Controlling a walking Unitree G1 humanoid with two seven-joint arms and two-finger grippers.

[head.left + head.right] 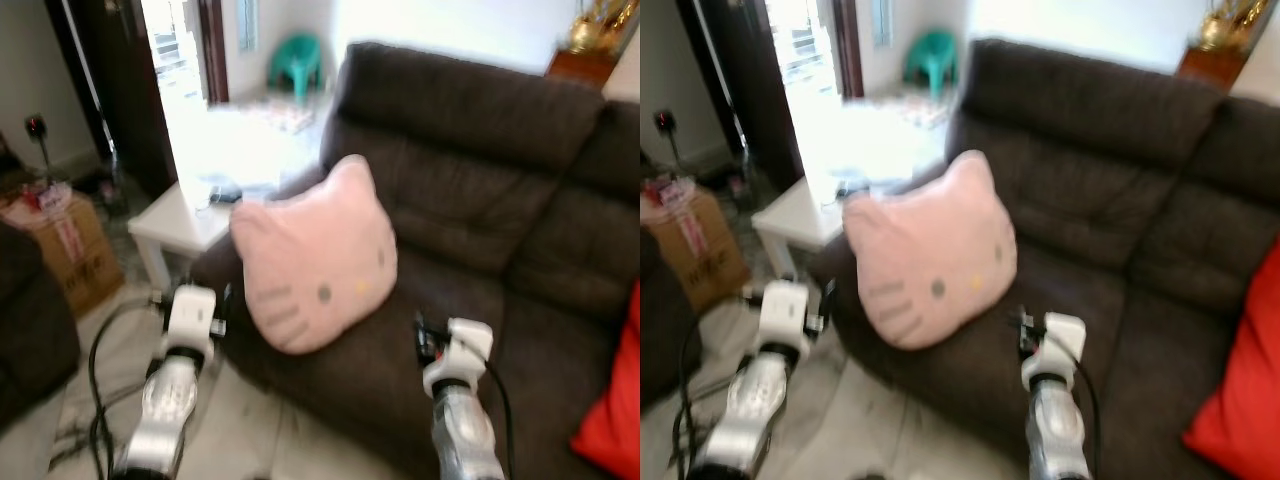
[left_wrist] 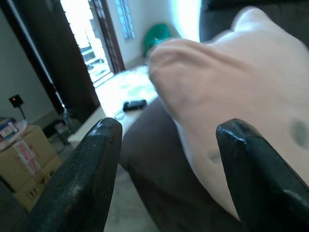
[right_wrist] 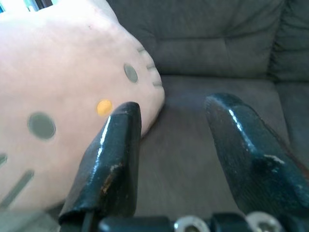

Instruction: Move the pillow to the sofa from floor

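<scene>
- Left gripper [image 2: 164, 179]: fingers spread wide, nothing between them, just beside the pillow's lower left edge
- Right gripper [image 3: 176, 154]: fingers wide apart, empty, over the seat cushion just right of the pillow
- Pillow [image 1: 315, 255] (pink, cat-face shaped): on the sofa [image 1: 480, 200], leaning tilted at the left end of the seat
- Red cushion [image 1: 612, 400]: at the sofa's right end
- White table [image 1: 180, 220] and cardboard box [image 1: 75, 245]: left of the sofa
</scene>
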